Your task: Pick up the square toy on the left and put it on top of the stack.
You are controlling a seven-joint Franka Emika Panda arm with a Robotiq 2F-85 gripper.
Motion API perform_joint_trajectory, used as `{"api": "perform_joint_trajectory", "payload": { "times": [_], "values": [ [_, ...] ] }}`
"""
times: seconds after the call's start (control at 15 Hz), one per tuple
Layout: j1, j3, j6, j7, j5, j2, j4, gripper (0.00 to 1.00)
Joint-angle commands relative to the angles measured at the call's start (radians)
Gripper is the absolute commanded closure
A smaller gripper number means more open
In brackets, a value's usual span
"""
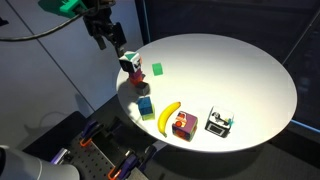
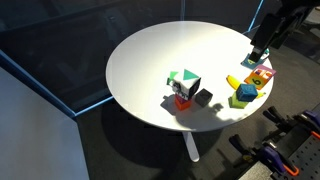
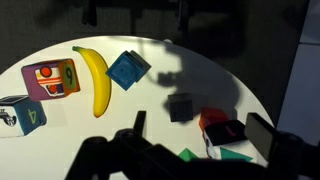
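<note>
The square toy, dark with a white face and a green patch, sits on top of the stack of red blocks near the table's edge. Both also show in an exterior view, the toy on the red stack. In the wrist view the toy lies between my fingers on the red block. My gripper is open, empty and raised above the toy. It also shows in an exterior view and in the wrist view.
A plain green cube, a grey cube, a blue cube, a banana, a colourful picture cube and a white-framed cube lie on the round white table. Its edge is close to the stack.
</note>
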Motion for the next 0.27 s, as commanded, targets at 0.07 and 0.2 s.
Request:
{"api": "perform_joint_trajectory", "payload": {
  "times": [0.07,0.2],
  "values": [
    [-0.004,0.003,-0.002,-0.002,0.002,0.000,0.001,0.00],
    [-0.004,0.003,-0.002,-0.002,0.002,0.000,0.001,0.00]
  ]
}}
